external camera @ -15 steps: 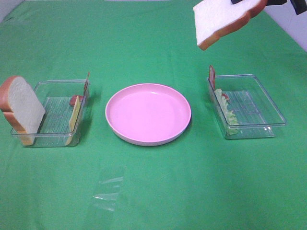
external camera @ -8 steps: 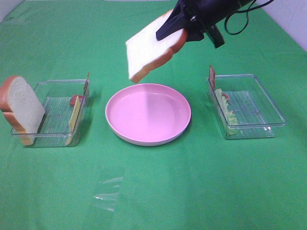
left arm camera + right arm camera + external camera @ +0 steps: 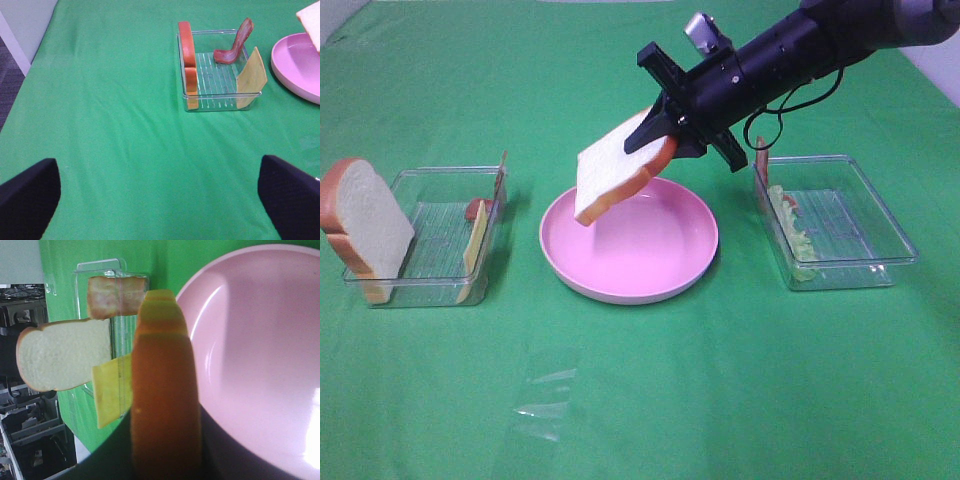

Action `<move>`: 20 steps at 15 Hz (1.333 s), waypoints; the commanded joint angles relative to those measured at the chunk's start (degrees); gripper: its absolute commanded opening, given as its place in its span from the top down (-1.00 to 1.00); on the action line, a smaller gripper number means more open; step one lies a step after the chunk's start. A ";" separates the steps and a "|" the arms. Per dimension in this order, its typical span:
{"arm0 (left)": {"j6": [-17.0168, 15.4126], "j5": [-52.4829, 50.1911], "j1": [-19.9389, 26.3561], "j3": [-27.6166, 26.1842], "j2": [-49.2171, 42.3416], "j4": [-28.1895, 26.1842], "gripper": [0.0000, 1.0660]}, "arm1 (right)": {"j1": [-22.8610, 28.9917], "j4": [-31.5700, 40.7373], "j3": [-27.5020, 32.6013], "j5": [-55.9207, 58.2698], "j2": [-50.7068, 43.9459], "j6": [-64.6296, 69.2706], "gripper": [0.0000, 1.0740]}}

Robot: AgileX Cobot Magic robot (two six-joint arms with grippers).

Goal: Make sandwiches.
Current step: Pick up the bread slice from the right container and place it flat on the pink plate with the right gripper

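My right gripper (image 3: 667, 137) is shut on a white bread slice with orange-brown crust (image 3: 612, 180) and holds it tilted, its low corner just above the left part of the round pink plate (image 3: 650, 291). In the right wrist view the slice shows edge-on (image 3: 167, 390) beside the plate (image 3: 260, 365). A second bread slice (image 3: 362, 225) stands in the left clear tray (image 3: 440, 172) with a cheese square (image 3: 475, 245) and a bacon strip (image 3: 500, 175). My left gripper (image 3: 160, 200) is open and empty over bare cloth, short of that tray (image 3: 215, 95).
The right clear tray (image 3: 860, 215) holds lettuce (image 3: 796, 236) and a bacon strip (image 3: 761, 160) against its left wall. A scrap of clear film (image 3: 545, 395) lies on the green cloth in front of the plate.
My right arm has swung down and left with the bread slice, from the upper right corner to just over the pink plate. Nothing else has moved.
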 commanded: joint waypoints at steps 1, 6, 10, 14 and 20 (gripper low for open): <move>0.06 -0.57 -0.34 -0.06 -1.15 0.11 -0.88 | 0.11 0.80 0.29 0.40 2.01 -1.09 1.00; 0.06 -0.57 -0.34 -0.06 -1.15 0.11 -0.88 | 0.23 1.60 0.29 0.40 5.33 -0.86 1.00; 0.06 -0.57 -0.34 -0.06 -1.15 0.11 -0.88 | 0.23 1.49 0.29 0.23 6.19 -0.86 1.00; 0.06 -0.57 -0.34 -0.06 -1.15 0.11 -0.88 | 0.23 -0.17 0.29 0.69 6.13 0.46 -0.14; 0.06 -0.57 -0.34 -0.06 -1.15 0.11 -0.88 | 0.23 -8.48 0.23 2.46 3.72 3.04 -0.44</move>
